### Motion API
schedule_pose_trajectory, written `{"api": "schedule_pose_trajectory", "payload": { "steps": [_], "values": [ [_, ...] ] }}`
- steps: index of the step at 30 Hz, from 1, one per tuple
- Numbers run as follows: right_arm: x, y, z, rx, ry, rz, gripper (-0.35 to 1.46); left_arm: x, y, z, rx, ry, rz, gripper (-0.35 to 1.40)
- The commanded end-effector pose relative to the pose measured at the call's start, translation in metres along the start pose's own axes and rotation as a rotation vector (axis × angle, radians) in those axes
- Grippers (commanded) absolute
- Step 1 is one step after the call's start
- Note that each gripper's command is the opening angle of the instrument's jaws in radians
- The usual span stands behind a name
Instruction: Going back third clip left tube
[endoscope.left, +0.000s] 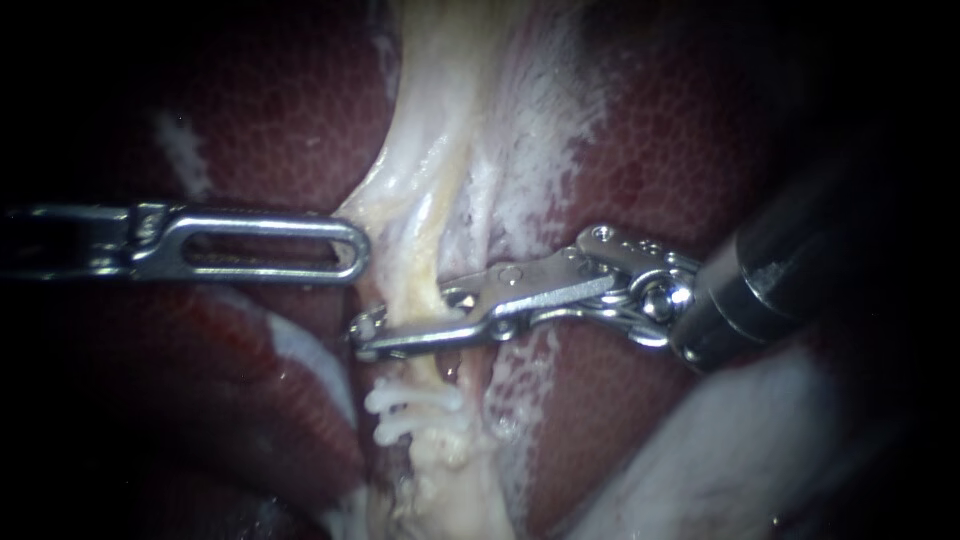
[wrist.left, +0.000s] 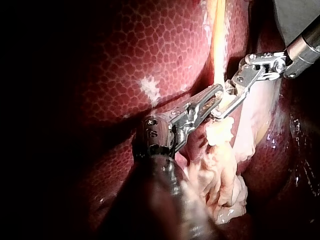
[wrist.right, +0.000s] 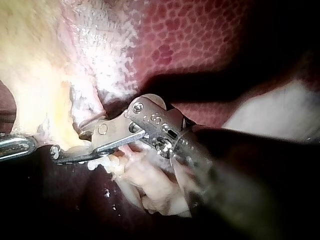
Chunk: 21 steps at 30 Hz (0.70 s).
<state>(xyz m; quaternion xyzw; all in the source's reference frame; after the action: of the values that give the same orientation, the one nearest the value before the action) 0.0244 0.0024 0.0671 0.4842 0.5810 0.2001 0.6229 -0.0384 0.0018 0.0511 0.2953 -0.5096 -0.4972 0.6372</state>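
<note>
"Start with the right instrument. What are its jaws doing?"

"There's a narrow gap between them, and the tube runs through that gap. They sit astride it, not clamped, as far as I can judge. A small white knob shows at the jaw tips. It could be the third clip, but I can't say for sure."

"And the left instrument?"

"Its jaws lie together, holding tissue drawn to the left. The tip is just at the tube's edge, a little above the other tips and apart from them."

"So the step is backing out?"

"That's my reading. I'd want the jaws wide enough to clear the tube on both sides. Then draw them straight back along their own shaft, no twist and no lift, so nothing tugs."

"What's close?"

"The white clips on the tube, just below the jaws. Dipping would catch them. The liver lies on either side."

"Any room?"

"Toward the right and upper right, where the shaft comes in, it looks dark and open. That's the way out."
</note>
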Motion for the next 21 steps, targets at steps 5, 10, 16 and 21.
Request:
{"api": "schedule_pose_trajectory", "payload": {
  "steps": [5,10,16,21],
  "values": [
    [0.0,0.0,-0.0001,0.0,0.0,0.0,-0.35,0.0,0.0,0.0001,0.0,-0.001,0.001,-0.35],
    [0.0,0.0,-0.0002,0.0,0.0,0.0,-0.35,0.0001,0.0,0.0001,0.0,-0.001,0.001,-0.35],
    [0.0003,-0.0003,-0.0002,-0.003,-0.004,-0.033,0.24,0.0001,0.0,0.0001,0.0,-0.001,0.001,-0.35],
    [0.0012,-0.0005,-0.0001,0.002,-0.007,-0.164,0.49,0.0001,0.0,0.0,0.0,-0.001,0.001,-0.35]
  ]
}}
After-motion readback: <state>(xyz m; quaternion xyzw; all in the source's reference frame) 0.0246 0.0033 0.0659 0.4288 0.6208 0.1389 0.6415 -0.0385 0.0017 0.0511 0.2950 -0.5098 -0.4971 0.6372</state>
